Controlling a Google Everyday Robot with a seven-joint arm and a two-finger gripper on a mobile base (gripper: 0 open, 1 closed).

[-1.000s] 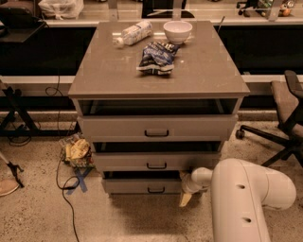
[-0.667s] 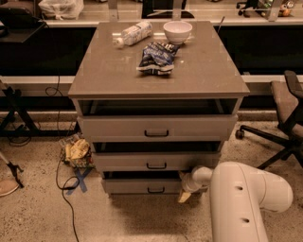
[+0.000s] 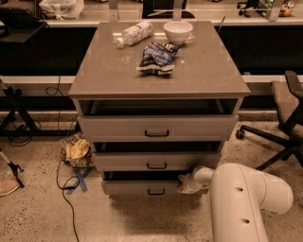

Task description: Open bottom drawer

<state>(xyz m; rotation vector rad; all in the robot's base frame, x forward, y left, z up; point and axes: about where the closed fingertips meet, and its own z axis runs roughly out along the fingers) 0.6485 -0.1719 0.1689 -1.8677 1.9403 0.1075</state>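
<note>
Closest of all is the robot's big white arm (image 3: 241, 208), low on the right. It reaches left to the gripper (image 3: 188, 183), which is at the top right corner of the bottom drawer (image 3: 137, 188). The jaws are partly open and closing. The bottom drawer is the lowest of three, right above the speckled floor (image 3: 38, 217). It has a small black handle (image 3: 155, 192) in the middle of its front, and a dark gap shows above that front. Just above it is the middle drawer (image 3: 123, 161) with the same kind of handle, and then the bigger top drawer (image 3: 113, 127). On the floor to the left lie a crumpled yellow bag (image 3: 78, 151), a black cable (image 3: 66, 208) and a blue tape cross (image 3: 80, 179). An office chair (image 3: 286, 113) stands on the right. On top of the desk (image 3: 203, 71) lies a dark snack bag (image 3: 157, 56). Behind it a plastic bottle (image 3: 134, 34) lies on its side, and a white bowl (image 3: 178, 31) stands to the right of the bottle. Far back on the left sits a white plastic bag (image 3: 59, 7).
</note>
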